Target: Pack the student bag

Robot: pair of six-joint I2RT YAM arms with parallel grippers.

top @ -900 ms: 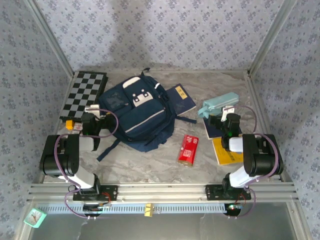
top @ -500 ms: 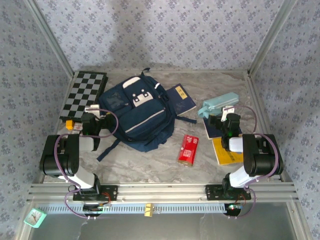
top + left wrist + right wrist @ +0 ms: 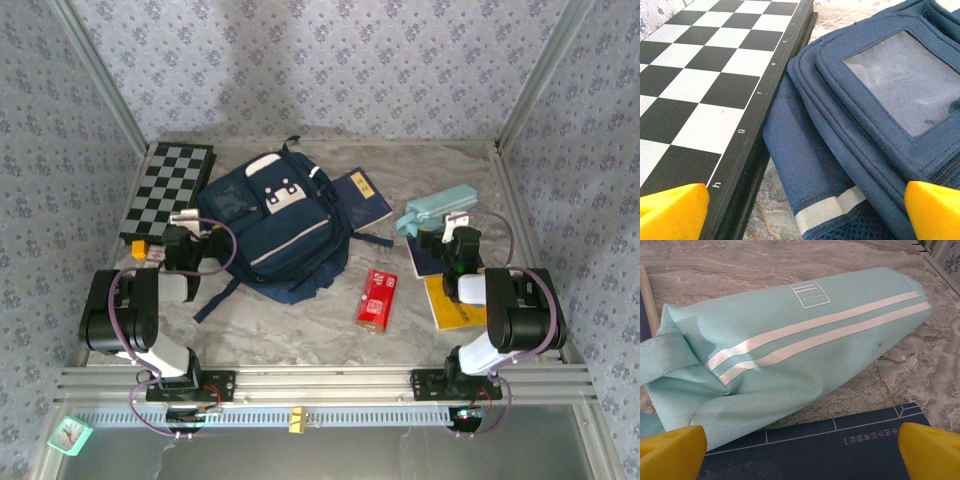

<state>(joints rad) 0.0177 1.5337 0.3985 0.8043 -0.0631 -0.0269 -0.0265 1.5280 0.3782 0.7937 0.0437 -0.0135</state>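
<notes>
Our left hand (image 3: 805, 212) and right hand (image 3: 800, 447) gape empty; chessboard (image 3: 700, 65) flanks the student bag (image 3: 880, 100), edge letters legible from left wrist.

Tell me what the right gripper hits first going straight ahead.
Probably the light-blue pencil case, lying across the path of the right gripper; depth is unclear, so the navy book under it could come first.

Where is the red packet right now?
In the top view the red packet lies on the table right of centre, between the backpack and the yellow book.
</notes>
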